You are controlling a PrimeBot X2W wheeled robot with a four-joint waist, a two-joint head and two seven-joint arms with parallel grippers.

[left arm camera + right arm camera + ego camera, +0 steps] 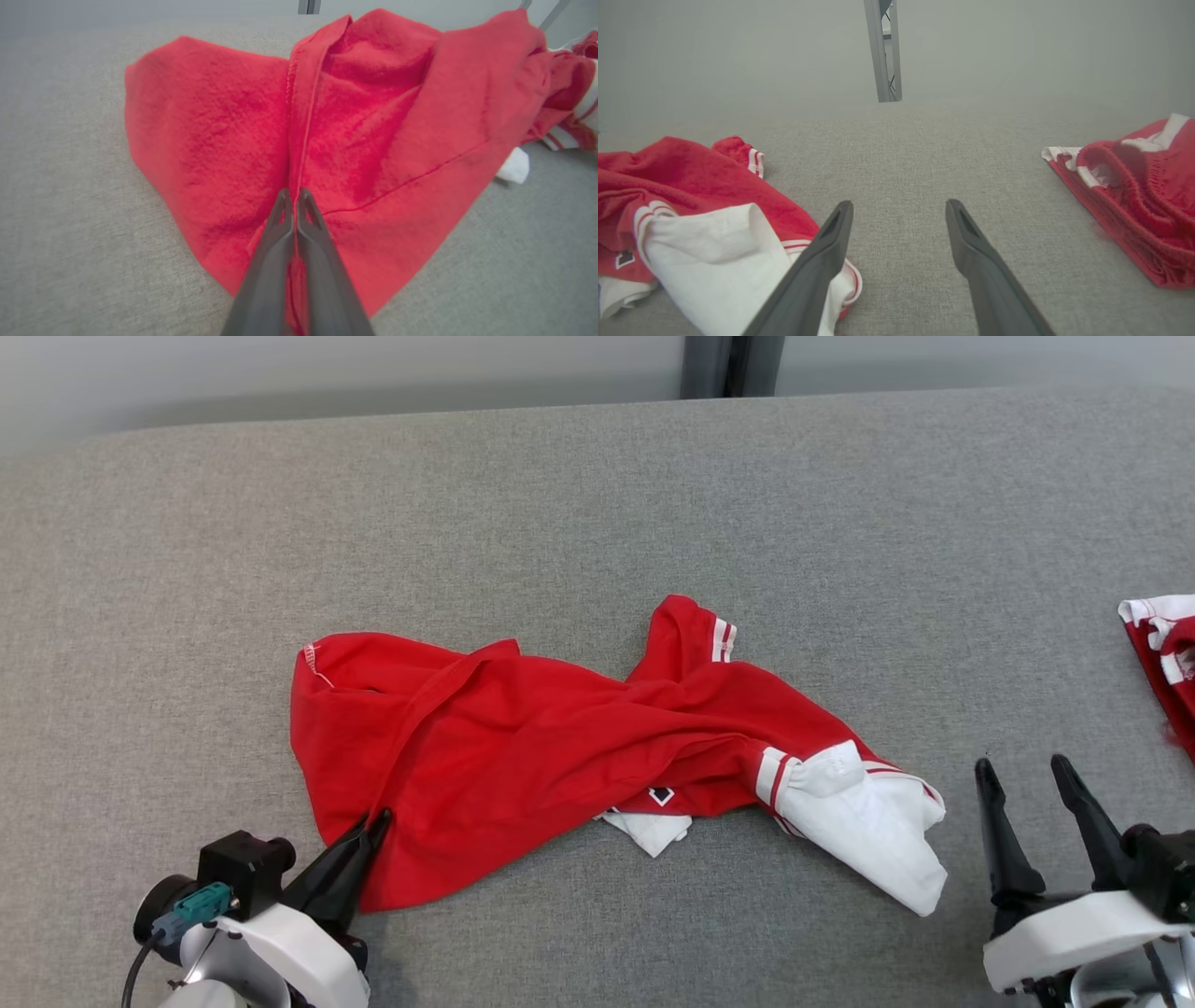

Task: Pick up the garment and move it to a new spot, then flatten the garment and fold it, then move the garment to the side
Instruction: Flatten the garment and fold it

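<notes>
Left pincer [378, 819] sat with its fingers pressed together on the near-left edge of the garment [523, 728]. The left wrist view showed its tips [294, 193] pinching a raised seam fold, with red cloth caught between them. That looked like the opening step, the pick-up: the grip seemed made, but the cloth still lay on the grey table [597, 504]. The next move probably called for the left pincer to keep its hold low in place while the right one moved in to grasp the white panel at the garment's right end. The garment was a red top lying crumpled across the middle of the table. Its left part was fairly smooth, and a diagonal ridge ran up from the pinch. Its centre was bunched, a white-striped sleeve cuff poked up behind, and a white panel spilled out at its right end. Beyond that end the right pincer [1024, 767] stood spread wide and held nothing, just beside the white panel. Further right lay a second red garment [1167, 653], well apart from the first.
</notes>
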